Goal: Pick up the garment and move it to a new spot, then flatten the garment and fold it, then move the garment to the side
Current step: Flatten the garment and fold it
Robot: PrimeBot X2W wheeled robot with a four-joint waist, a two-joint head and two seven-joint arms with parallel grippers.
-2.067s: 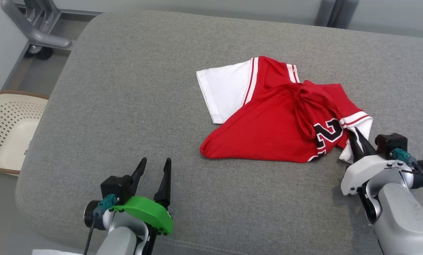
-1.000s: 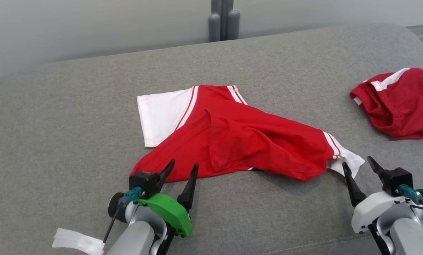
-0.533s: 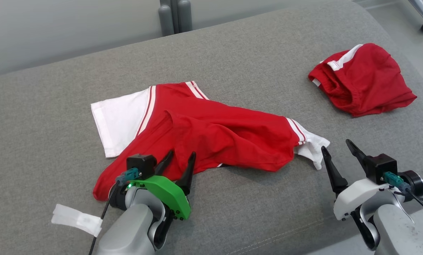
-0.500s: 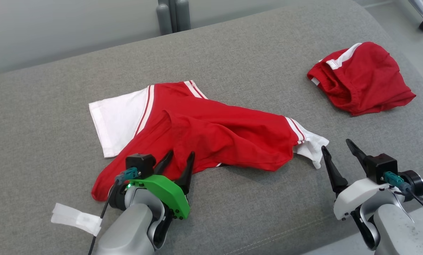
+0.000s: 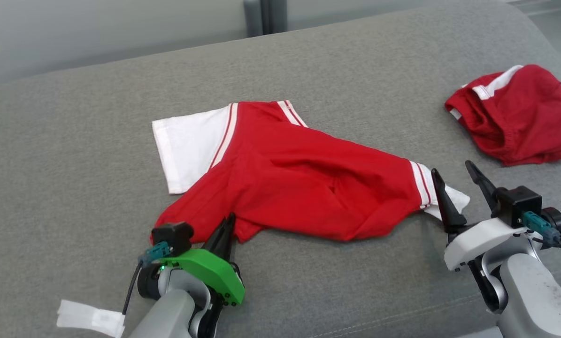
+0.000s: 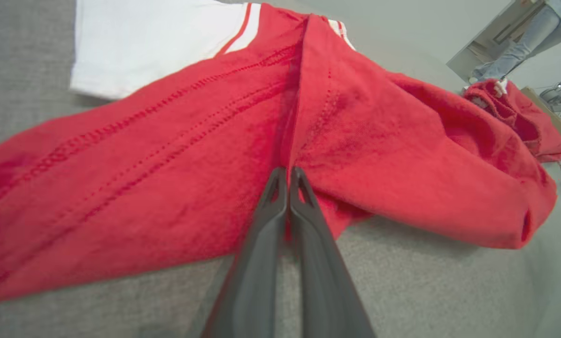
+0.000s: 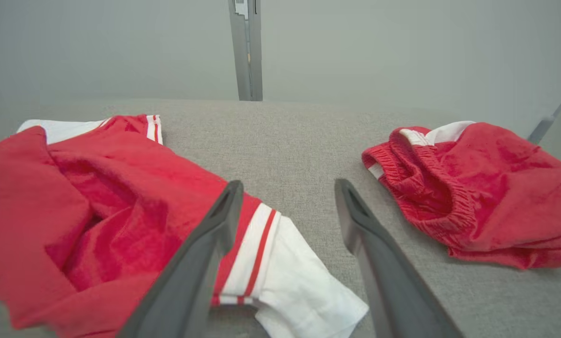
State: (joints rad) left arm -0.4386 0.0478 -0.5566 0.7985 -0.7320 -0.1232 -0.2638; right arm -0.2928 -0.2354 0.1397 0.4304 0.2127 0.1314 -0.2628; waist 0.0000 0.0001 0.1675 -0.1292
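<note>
The garment (image 5: 299, 178) is a red shirt with white sleeves, lying crumpled on the grey cushion (image 5: 83, 155). My left gripper (image 5: 230, 218) sits at the shirt's near hem. In the left wrist view the garment (image 6: 177, 155) spreads out ahead, and my left gripper (image 6: 288, 171) is shut, its tips pinching the red fabric where a crease starts. My right gripper (image 5: 451, 167) stands open at the shirt's right sleeve. In the right wrist view the garment (image 7: 97, 211) lies at the left, and its white sleeve end lies between the fingers of my right gripper (image 7: 288, 185), the left finger over the striped cuff.
A bunched pair of red shorts (image 5: 515, 112) lies at the cushion's right end, also seen as red shorts (image 7: 472, 188). A white strip (image 5: 90, 318) hangs by my left arm. A grey post (image 5: 264, 16) stands behind the cushion. A person's legs (image 6: 519, 42) show far off.
My left gripper has gone from open to shut on the shirt's near hem. The right gripper has opened by the sleeve. The head camera has shifted.
</note>
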